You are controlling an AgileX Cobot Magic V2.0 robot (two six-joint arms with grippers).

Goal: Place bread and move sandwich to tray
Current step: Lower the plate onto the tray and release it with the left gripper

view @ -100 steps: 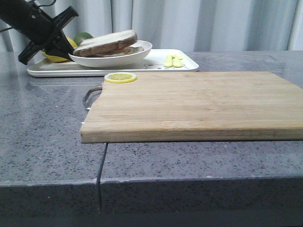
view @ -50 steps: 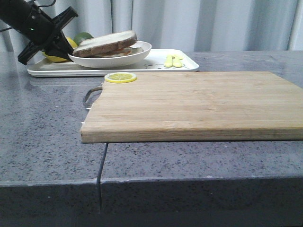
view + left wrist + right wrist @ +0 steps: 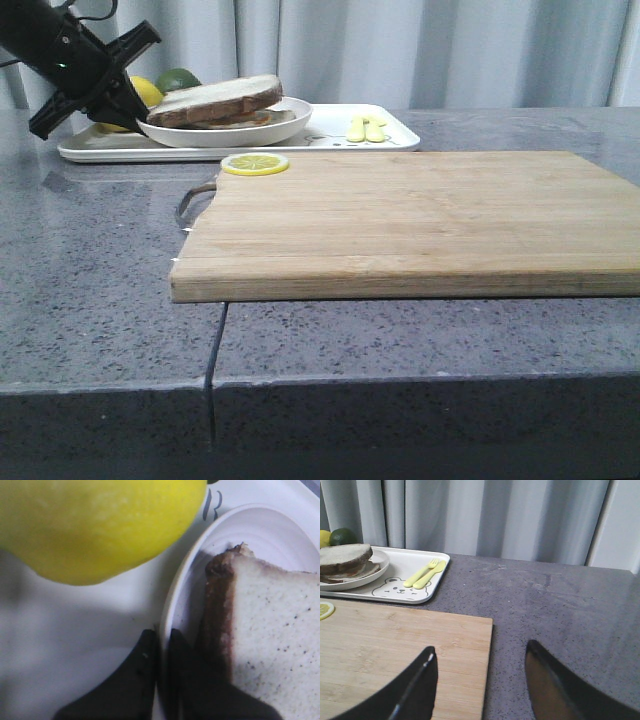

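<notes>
Left gripper (image 3: 161,650) pinched shut on plate (image 3: 172,615) rim, sandwich (image 3: 218,100) aboard, over tray (image 3: 395,135). I judged: lower level, release gently. Right gripper (image 3: 481,680) open, empty.

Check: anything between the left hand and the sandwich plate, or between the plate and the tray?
Nothing visible. The left hand already pinches the plate rim, and the plate sits on the tray.

The left gripper (image 3: 128,100) is matte black with angular, tapering fingers (image 3: 145,665) and thin dark cables looping above its arm, while the right gripper (image 3: 481,680) shows two broad glossy black fingers, possibly brown-tinged inside.
</notes>
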